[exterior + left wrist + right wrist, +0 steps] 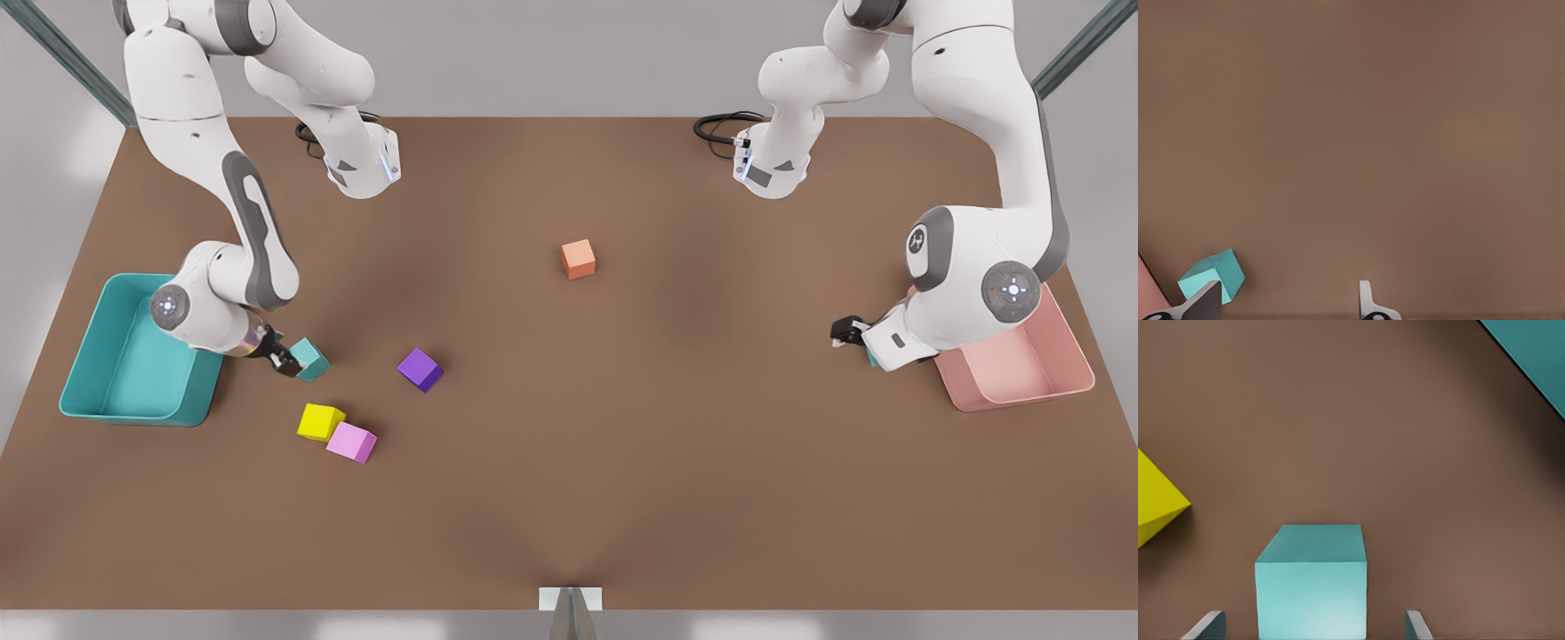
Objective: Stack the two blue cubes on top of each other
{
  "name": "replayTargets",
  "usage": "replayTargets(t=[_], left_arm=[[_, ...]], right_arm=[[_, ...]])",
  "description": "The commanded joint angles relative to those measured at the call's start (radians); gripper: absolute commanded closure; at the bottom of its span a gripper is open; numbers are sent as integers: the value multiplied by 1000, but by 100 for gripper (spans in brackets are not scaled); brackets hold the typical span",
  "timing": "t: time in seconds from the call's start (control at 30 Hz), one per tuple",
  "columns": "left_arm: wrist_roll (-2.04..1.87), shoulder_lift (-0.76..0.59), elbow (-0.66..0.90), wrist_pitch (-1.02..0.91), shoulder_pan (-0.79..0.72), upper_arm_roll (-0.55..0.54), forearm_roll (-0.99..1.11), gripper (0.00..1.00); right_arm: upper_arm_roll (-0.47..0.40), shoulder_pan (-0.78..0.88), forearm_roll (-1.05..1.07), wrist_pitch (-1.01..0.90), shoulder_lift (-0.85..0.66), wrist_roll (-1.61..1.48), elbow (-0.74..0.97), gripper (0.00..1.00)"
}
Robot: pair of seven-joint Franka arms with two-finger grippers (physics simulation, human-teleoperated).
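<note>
Front view, left to right. Teal bin (84,391) sat at the table's (622,462) left edge. Just beside it the right hand (286,359) was down at the first blue cube (313,357); in the right wrist view its fingers (1208,625) stood either side of the cube with gaps, so spread and gripping nothing. That cube rested flat on the table. Yellow cube (320,421) and pink cube (351,442) touched each other nearby, purple cube (420,369) a bit further right, orange cube (579,259) mid-table, well apart.

Far right, the left hand (845,332) was low near the pink bin (1022,391), fingers spread and empty. The second blue cube (1213,275) lay tilted just beyond one finger in the left wrist view, not between the two.

Progress looked early: neither cube grasped or lifted, and the cubes well apart at opposite sides. Left to do: grip, carry across, stack.
</note>
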Motion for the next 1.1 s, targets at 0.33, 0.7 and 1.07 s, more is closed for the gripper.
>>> replayTargets(t=[0.33, 0.7, 1.07], left_arm=[[-77, 37, 1, -25, 1, -19, 0, 0], [-515, 70, 4, -24, -4, -10, -35, 0], [-1588, -28, -363, 358, -90, 314, -103, 0]], right_arm=[[2, 2, 11, 26, 57, 277, 11, 0], [8, 2, 11, 26, 143, 274, 62, 0], [8, -1, 11, 23, 174, 254, 91, 25]])
